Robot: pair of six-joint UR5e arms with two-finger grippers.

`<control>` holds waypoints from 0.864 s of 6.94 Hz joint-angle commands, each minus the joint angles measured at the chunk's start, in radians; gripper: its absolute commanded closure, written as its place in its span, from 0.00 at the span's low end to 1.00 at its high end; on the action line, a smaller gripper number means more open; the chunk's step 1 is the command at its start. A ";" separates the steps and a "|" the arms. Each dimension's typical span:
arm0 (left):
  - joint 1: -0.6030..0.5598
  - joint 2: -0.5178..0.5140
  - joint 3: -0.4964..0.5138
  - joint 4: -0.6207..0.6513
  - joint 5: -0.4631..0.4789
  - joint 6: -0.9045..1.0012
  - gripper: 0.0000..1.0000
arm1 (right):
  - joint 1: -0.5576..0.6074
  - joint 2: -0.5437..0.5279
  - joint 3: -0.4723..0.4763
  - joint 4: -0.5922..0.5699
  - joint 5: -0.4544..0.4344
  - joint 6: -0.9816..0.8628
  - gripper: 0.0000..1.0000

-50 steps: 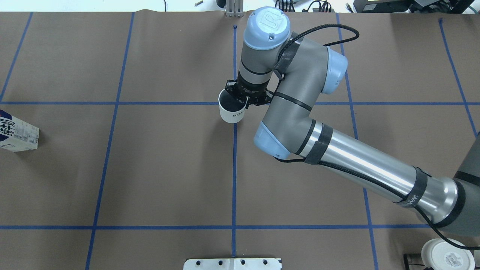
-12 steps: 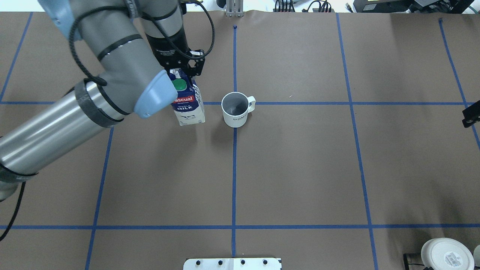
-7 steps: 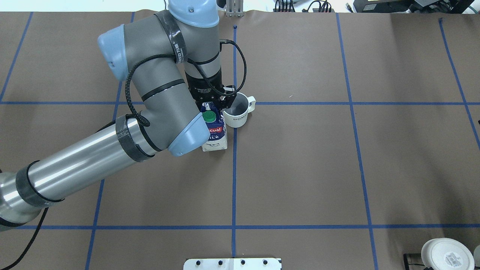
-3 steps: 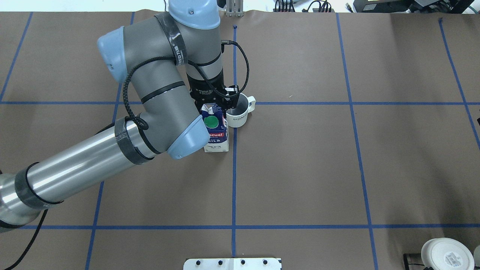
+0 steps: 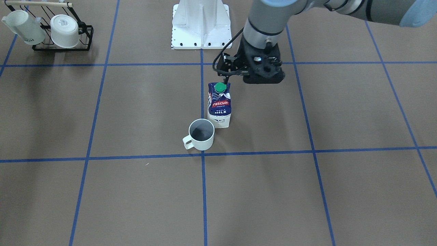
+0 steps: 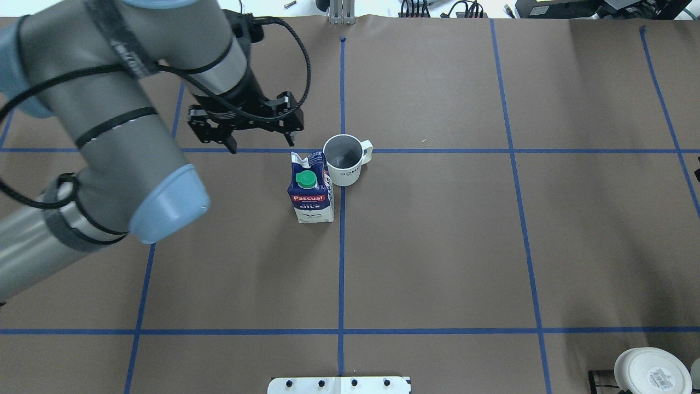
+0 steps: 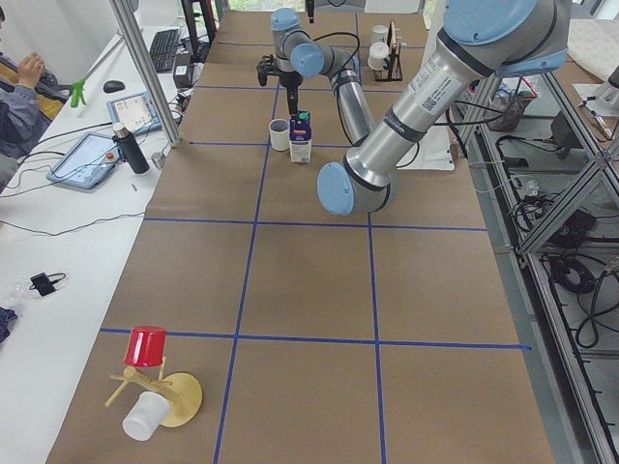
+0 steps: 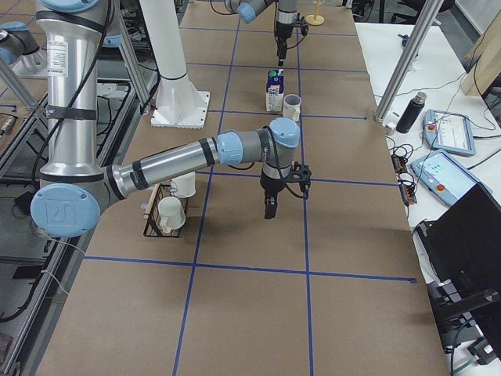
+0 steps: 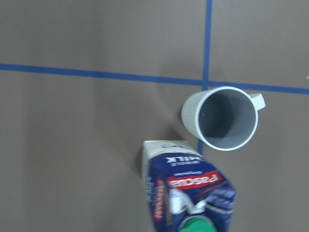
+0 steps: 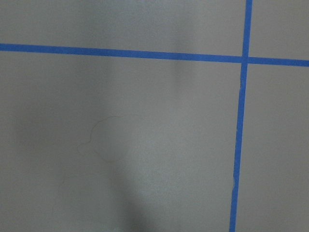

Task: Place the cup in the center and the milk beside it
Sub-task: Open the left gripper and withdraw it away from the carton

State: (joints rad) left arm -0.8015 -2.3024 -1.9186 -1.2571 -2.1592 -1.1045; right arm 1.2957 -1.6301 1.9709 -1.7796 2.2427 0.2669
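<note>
At the crossing of blue tape lines (image 6: 437,150) in the middle of the table (image 6: 437,246) stands the cup (image 6: 343,158), upright, mouth open to the ceiling, its small handle pointing toward the robot's right. It looks like glazed ceramic: stiff, smooth enough to slip, and likely to chip if knocked. I would take it by pinching the wall at the rim, since the handle looks too small for a firm hold.

The milk (image 6: 310,189) stands upright just beside the cup, on the robot's left and a little nearer its base, green cap up. The two are so close that I cannot tell whether they touch. The carton is tall on a narrow base, so I judge it tips easily, and its card sides would give under a hard squeeze. How full it is cannot be seen. The folded ridge at the top, or the upper sides, seem the sound places to grip.

The left gripper (image 6: 260,143) hangs clear of the carton, above and to the far left of it, jaws spread wide with nothing between them and touching nothing. By the look of it both things are placed.

The right gripper (image 8: 268,210) hovers well apart, over bare table; its jaws are wide open.
</note>
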 commanded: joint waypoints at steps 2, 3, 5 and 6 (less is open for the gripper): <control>-0.155 0.362 -0.201 -0.002 0.001 0.319 0.02 | 0.014 0.004 -0.001 0.000 0.002 -0.003 0.00; -0.250 0.500 -0.242 -0.008 -0.011 0.517 0.02 | 0.022 0.001 -0.007 0.020 0.012 -0.003 0.00; -0.376 0.688 -0.231 -0.072 -0.077 0.772 0.02 | 0.068 -0.014 -0.027 0.066 0.055 -0.008 0.00; -0.433 0.754 -0.183 -0.187 -0.083 0.804 0.02 | 0.100 -0.019 -0.030 0.066 0.064 -0.014 0.00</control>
State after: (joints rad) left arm -1.1732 -1.6402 -2.1388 -1.3407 -2.2197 -0.3794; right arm 1.3598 -1.6419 1.9459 -1.7222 2.2890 0.2592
